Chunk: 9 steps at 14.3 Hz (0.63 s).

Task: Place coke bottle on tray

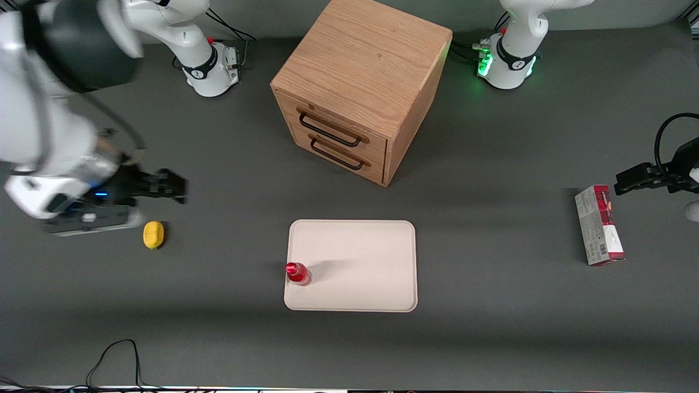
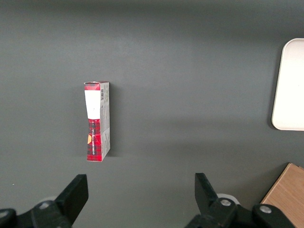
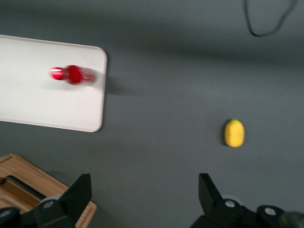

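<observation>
One coke bottle stands on the tray; the hand, partly cropped, gapes wide, well apart.

Even overhead light, soft shadows, blurred coke bottle

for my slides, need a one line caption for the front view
Coke bottle stands upright on the tray; open gripper hangs above the table near the yellow lump.

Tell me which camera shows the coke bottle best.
The front view: the bottle stands upright and sharp on the tray, near its edge toward the working arm. The right wrist view shows it blurred; the left wrist view misses it. The open gripper is far off, above the table near the yellow lump.
</observation>
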Each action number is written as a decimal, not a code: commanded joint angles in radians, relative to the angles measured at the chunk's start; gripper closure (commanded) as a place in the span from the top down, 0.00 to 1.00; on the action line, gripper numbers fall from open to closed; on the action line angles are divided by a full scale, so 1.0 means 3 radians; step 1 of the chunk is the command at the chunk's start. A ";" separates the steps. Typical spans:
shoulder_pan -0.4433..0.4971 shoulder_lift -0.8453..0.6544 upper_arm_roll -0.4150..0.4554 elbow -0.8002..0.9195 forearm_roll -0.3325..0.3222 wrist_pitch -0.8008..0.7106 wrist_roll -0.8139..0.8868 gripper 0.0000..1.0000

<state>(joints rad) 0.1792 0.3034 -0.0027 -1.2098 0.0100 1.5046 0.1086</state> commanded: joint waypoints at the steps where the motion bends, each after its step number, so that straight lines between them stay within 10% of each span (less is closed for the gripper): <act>1: -0.0162 -0.0616 -0.0083 -0.1006 0.0105 0.0500 -0.0295 1.00; 9: -0.0393 -0.0868 -0.0165 -0.1382 0.0084 0.0594 -0.0490 1.00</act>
<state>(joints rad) 0.0689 0.0712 -0.0423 -1.5946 0.0208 1.6655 -0.0136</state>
